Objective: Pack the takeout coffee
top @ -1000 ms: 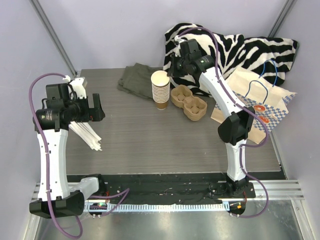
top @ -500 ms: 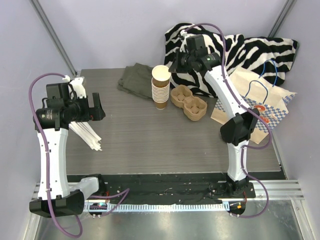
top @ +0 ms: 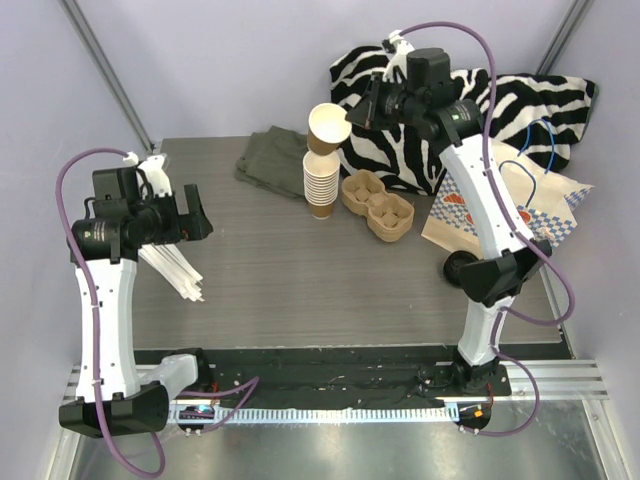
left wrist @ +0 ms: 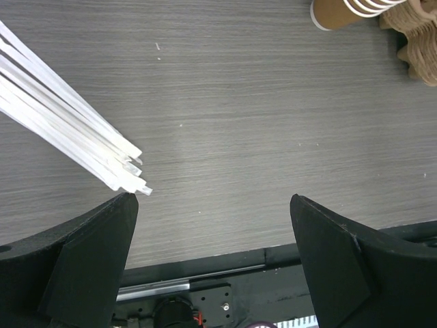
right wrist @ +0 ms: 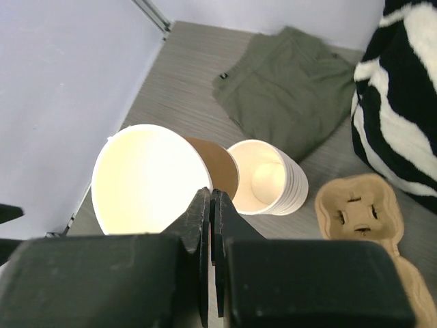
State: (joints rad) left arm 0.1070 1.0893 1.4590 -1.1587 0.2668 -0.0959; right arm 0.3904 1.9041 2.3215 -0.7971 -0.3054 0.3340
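Note:
The takeout coffee cup (top: pixel 328 125), brown outside and cream inside, hangs tilted in the air above the stack of paper cups (top: pixel 320 185). My right gripper (top: pixel 362 113) is shut on its rim, one finger inside the wall and one outside. In the right wrist view the held cup (right wrist: pixel 147 178) fills the left, pinched by the right gripper (right wrist: pixel 210 195), with the stack (right wrist: pixel 266 179) below and to the right. My left gripper (top: pixel 195 215) hovers open over the table's left side; in its own view the left gripper (left wrist: pixel 212 205) holds nothing.
A cardboard cup carrier (top: pixel 378 205) lies right of the stack. White paper straws (top: pixel 170 268) lie under the left arm. A green cloth (top: pixel 270 160) sits at the back, with a zebra-print cloth (top: pixel 480 100) and a paper bag (top: pixel 510 205) at the right.
My right gripper has lifted the top cup off the stack, up and slightly right, and tilted it. The left arm has stayed still.

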